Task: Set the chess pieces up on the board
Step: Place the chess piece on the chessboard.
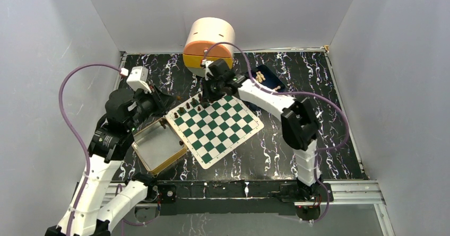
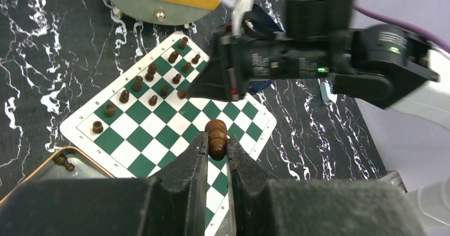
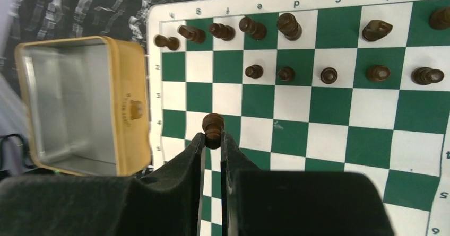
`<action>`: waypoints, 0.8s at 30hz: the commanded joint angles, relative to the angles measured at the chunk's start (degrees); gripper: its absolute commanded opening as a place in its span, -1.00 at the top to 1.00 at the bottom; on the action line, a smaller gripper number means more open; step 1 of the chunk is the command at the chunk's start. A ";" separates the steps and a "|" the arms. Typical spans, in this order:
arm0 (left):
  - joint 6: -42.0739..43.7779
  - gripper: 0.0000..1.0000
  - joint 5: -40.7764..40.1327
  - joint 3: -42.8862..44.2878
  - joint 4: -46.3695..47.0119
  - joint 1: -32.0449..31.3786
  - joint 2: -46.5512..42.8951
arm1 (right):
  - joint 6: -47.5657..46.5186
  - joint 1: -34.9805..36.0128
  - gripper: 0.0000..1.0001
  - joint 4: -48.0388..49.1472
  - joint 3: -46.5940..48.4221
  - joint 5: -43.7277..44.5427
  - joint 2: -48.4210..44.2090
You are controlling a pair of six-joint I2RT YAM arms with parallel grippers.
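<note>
Dark brown chessmen (image 3: 286, 74) stand in two rows along one edge of the green-and-white board (image 1: 225, 127). The left pincer (image 2: 216, 147) is clamped on a dark piece (image 2: 216, 134) above the board; the right pincer (image 3: 213, 140) grips a dark pawn (image 3: 213, 123) over its squares near the open tin (image 3: 127, 87).
</note>
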 commanded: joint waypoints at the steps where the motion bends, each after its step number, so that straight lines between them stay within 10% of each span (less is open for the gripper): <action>1: 3.97 1.00 2.08 1.83 0.03 -0.04 -2.83 | -9.13 2.89 0.86 -15.08 15.03 8.83 7.15; 24: 4.89 1.00 0.37 -0.77 0.53 -0.03 -9.41 | -13.77 8.85 0.80 -22.56 36.18 15.48 23.85</action>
